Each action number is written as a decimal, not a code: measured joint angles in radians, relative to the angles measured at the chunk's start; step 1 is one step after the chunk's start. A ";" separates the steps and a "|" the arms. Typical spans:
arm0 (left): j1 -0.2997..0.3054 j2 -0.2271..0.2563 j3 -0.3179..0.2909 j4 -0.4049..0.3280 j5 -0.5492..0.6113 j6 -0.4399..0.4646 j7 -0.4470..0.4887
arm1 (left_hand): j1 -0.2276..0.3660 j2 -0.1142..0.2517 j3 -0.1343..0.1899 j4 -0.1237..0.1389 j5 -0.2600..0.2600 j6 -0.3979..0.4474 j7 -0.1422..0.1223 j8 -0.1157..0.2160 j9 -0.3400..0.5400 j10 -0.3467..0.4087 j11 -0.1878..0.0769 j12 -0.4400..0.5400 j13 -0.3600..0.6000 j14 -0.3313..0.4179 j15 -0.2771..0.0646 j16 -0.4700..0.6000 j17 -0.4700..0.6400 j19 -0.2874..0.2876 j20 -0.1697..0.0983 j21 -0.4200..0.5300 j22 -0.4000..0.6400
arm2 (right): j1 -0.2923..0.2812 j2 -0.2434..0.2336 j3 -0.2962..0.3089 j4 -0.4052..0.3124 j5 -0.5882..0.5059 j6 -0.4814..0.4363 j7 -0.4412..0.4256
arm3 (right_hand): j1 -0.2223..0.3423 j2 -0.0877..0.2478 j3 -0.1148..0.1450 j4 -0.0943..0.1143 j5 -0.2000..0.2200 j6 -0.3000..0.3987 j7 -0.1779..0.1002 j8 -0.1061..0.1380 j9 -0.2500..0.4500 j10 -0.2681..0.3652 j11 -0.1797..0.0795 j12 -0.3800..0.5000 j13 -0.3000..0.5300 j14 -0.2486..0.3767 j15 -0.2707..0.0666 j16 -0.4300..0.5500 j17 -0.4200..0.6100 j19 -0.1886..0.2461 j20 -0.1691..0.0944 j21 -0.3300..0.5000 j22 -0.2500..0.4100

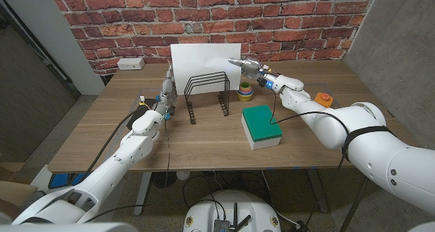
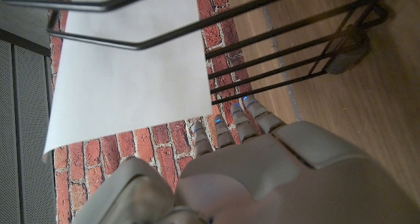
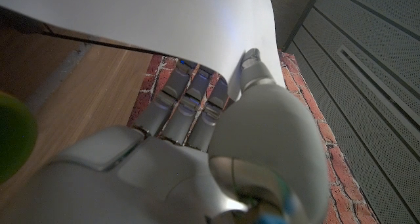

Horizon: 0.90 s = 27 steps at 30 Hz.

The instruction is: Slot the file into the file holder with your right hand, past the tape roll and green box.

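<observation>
Head view: right hand (image 1: 253, 70) pinches the file (image 1: 201, 62) above the holder (image 1: 206, 94), tape roll (image 1: 245, 91) and green box (image 1: 261, 121) beneath.

Nothing legible anywhere right now: the file (image 1: 204, 58) I'm holding shows a blank white face, and the green box (image 1: 261, 120) carries no lettering I can make out.

The right hand (image 1: 246, 65) pinches the white file (image 1: 202, 63) by its right edge, holding the sheet upright over the black wire file holder (image 1: 207, 94) — its lower edge sits among the wire loops. The left hand (image 1: 165, 96) stands at the holder's left end, not touching the wires. Just right of the holder sits the tape roll (image 1: 245, 90), with the green box (image 1: 261, 125) nearer the table's (image 1: 95, 140) front edge — both below the right forearm
</observation>
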 measured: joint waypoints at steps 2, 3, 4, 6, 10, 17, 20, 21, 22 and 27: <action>0.000 0.000 0.000 0.000 0.000 0.000 0.000 | 0.000 0.000 0.000 0.000 0.000 0.000 0.000 0.000 0.000 0.000 0.000 0.000 0.000 0.000 0.000 0.000 0.000 0.000 0.000 0.000 0.000 | 0.000 0.000 0.001 0.000 0.000 0.000 0.000 | -0.002 -0.002 -0.005 0.005 0.000 -0.004 0.004 -0.002 0.000 -0.001 0.001 0.000 -0.003 -0.009 -0.001 0.000 0.000 0.000 0.000 0.000 -0.004; 0.000 0.000 0.000 0.000 0.000 0.000 0.000 | 0.000 0.000 0.000 0.000 0.000 0.000 0.000 0.000 0.000 0.000 0.000 0.000 0.000 0.000 0.000 0.000 0.000 0.000 0.000 0.000 0.000 | 0.000 0.000 0.002 0.000 0.000 0.000 0.000 | -0.006 -0.006 -0.008 0.002 0.000 -0.005 0.005 -0.002 0.000 -0.003 0.002 -0.005 -0.004 -0.010 0.000 0.000 0.000 0.000 0.000 0.000 -0.005; 0.000 0.000 0.000 0.000 0.000 0.000 0.000 | 0.000 0.000 0.000 0.000 0.000 0.000 0.000 0.000 0.000 0.000 0.000 0.000 0.000 0.000 0.000 0.000 0.000 0.000 0.000 0.000 0.000 | 0.000 0.000 0.003 0.000 -0.001 0.000 0.007 | -0.010 -0.010 -0.008 0.001 0.000 -0.005 0.005 -0.002 0.000 -0.007 0.003 -0.008 -0.007 -0.010 0.000 0.000 0.000 0.000 0.000 0.000 -0.005; 0.000 0.000 0.000 0.000 0.000 0.000 0.000 | 0.000 0.000 0.000 0.000 0.000 0.000 0.000 0.000 0.000 0.000 0.000 0.000 0.000 0.000 0.000 0.000 0.000 0.000 0.000 0.000 0.000 | 0.000 0.000 0.004 0.000 -0.001 0.000 0.007 | -0.010 -0.010 -0.008 0.001 0.000 -0.005 0.005 -0.002 0.000 -0.008 0.004 -0.008 -0.010 -0.010 0.000 0.000 0.002 0.000 0.000 0.000 -0.005; 0.000 0.000 0.000 0.000 0.000 0.000 0.000 | 0.000 0.000 0.000 0.000 0.000 0.000 0.000 0.000 0.000 0.000 0.000 0.000 0.000 0.000 0.000 0.000 0.000 0.000 0.000 0.000 0.000 | 0.000 0.000 0.006 0.000 -0.001 0.000 0.007 | -0.004 -0.004 -0.006 -0.009 0.000 -0.003 0.003 -0.002 0.000 -0.010 0.003 -0.008 -0.006 -0.010 0.000 0.000 0.008 0.000 0.000 0.000 -0.005; -0.001 0.000 0.000 0.001 0.000 0.000 0.000 | 0.000 0.000 0.000 0.000 0.000 0.000 0.000 0.000 0.000 0.000 0.000 0.000 0.000 0.000 0.000 0.000 0.000 0.000 0.000 0.000 0.000 | 0.001 0.001 0.006 0.000 -0.008 0.001 0.014 | -0.012 -0.012 -0.016 -0.006 0.000 -0.008 0.000 -0.011 -0.005 -0.013 0.004 -0.018 -0.014 -0.030 0.009 0.000 0.009 -0.009 0.002 0.000 -0.005; -0.001 0.000 0.000 0.001 0.000 0.000 0.000 | 0.000 0.000 0.000 0.000 0.000 0.000 0.000 0.000 0.000 0.000 0.000 0.000 0.000 0.000 0.000 0.000 0.000 0.000 0.000 0.000 0.000 | 0.003 0.001 0.004 0.000 -0.010 0.000 0.014 | -0.025 -0.025 -0.027 -0.003 0.000 -0.031 0.002 -0.024 -0.005 -0.048 0.004 -0.039 -0.028 -0.048 0.013 0.000 0.007 -0.017 0.002 -0.007 -0.006; -0.001 0.000 0.000 0.001 0.000 0.000 0.000 | 0.000 0.000 0.000 0.000 0.000 0.000 0.000 0.000 0.000 0.000 0.000 0.000 0.000 0.000 0.000 0.000 0.000 0.000 0.000 0.000 0.000 | 0.004 0.001 0.003 0.000 -0.012 -0.001 0.014 | -0.034 -0.034 -0.031 -0.001 0.002 -0.037 0.002 -0.028 -0.005 -0.061 0.005 -0.048 -0.033 -0.054 0.015 0.000 0.006 -0.018 0.003 -0.008 -0.008; -0.001 0.000 0.000 0.001 0.000 0.000 0.000 | 0.000 0.000 0.000 0.000 0.000 0.000 0.000 0.000 0.000 0.000 0.000 0.000 0.000 0.000 0.000 0.000 0.000 0.000 0.000 0.000 0.000 | 0.005 0.001 0.003 0.000 -0.012 -0.002 0.013 | -0.037 -0.037 -0.037 0.000 0.005 -0.038 0.002 -0.031 -0.008 -0.071 0.006 -0.056 -0.036 -0.057 0.018 0.000 0.006 -0.018 0.003 -0.008 -0.009; -0.001 0.000 0.000 0.001 0.000 0.000 0.000 | 0.000 0.000 0.000 0.000 0.000 0.000 0.000 0.000 0.000 0.000 0.000 0.000 0.000 0.000 0.000 0.000 0.000 0.000 0.000 0.000 0.000 | 0.008 0.002 0.000 0.000 -0.014 -0.005 0.012 | -0.061 -0.061 -0.053 0.007 0.005 -0.063 0.004 -0.046 -0.013 -0.103 0.003 -0.076 -0.050 -0.085 0.025 -0.007 0.002 -0.029 0.007 -0.018 -0.009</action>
